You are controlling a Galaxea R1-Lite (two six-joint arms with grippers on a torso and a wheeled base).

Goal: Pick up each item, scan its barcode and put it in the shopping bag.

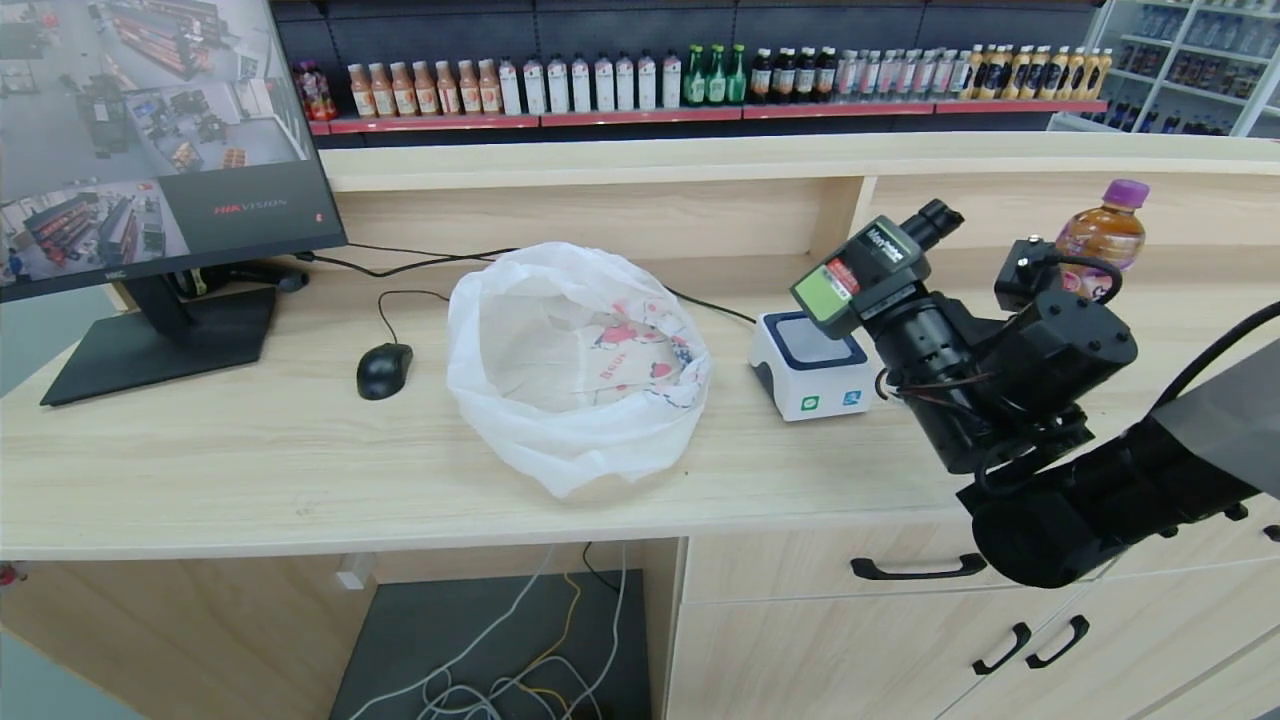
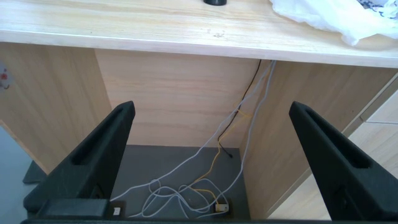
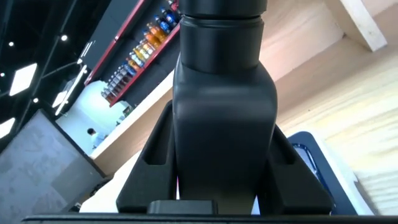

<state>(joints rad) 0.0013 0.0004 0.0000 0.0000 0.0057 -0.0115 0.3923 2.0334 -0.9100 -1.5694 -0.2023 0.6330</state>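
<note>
My right gripper (image 1: 905,320) is shut on a dark bottle (image 1: 862,268) with a green and red label and a black cap. It holds the bottle tilted just above the small white barcode scanner (image 1: 806,372). In the right wrist view the bottle (image 3: 222,81) stands between the gripper (image 3: 221,140) fingers, with the scanner (image 3: 311,152) behind it. The white plastic shopping bag (image 1: 575,365) lies open at the counter's middle, left of the scanner. An amber bottle with a purple cap (image 1: 1104,232) stands at the back right. My left gripper (image 2: 211,112) hangs open in front of the counter edge, higher than the counter top.
A monitor (image 1: 150,130) on its stand fills the left of the wooden counter (image 1: 250,450), with a black mouse (image 1: 384,370) beside the bag. Loose cables (image 2: 199,180) lie in the recess under the counter. Drawers with black handles (image 1: 918,570) sit below the right side.
</note>
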